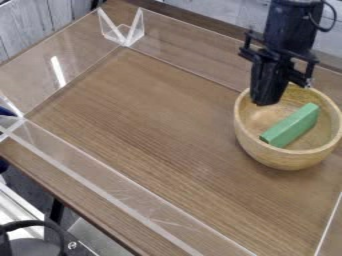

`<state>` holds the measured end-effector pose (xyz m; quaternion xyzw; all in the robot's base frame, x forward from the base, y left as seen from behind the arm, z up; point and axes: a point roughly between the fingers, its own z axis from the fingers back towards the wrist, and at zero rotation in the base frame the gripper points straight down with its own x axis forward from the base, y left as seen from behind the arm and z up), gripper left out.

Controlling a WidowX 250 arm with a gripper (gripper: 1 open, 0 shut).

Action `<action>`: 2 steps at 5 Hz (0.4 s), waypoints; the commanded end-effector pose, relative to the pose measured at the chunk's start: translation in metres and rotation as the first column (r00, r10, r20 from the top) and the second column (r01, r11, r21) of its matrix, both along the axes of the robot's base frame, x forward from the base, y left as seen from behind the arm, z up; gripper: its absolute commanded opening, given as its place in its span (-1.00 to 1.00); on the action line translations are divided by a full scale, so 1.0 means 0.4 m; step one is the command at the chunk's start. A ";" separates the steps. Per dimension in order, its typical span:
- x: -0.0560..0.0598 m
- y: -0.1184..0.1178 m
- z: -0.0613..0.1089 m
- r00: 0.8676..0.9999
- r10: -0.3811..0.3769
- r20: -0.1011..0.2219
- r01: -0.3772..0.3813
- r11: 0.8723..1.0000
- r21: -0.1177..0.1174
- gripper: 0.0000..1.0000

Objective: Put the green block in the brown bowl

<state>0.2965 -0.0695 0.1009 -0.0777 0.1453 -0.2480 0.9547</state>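
The green block (293,124) lies slanted inside the brown bowl (267,155), resting against its right inner side. The bowl sits at the right of the wooden tabletop. My black gripper (267,98) hangs pointing down over the bowl's back left rim, its tips just above the pale inside. Its fingers (263,88) are pressed together with nothing between them. The gripper is apart from the block, which lies to its lower right.
Low clear acrylic walls (80,165) fence the wooden tabletop (134,120). A clear angled bracket (120,30) stands at the back left corner. The table's front edge falls away at the lower left.
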 end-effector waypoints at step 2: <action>0.028 0.000 0.006 0.999 0.029 0.024 -0.027 0.998 -0.062 -1.00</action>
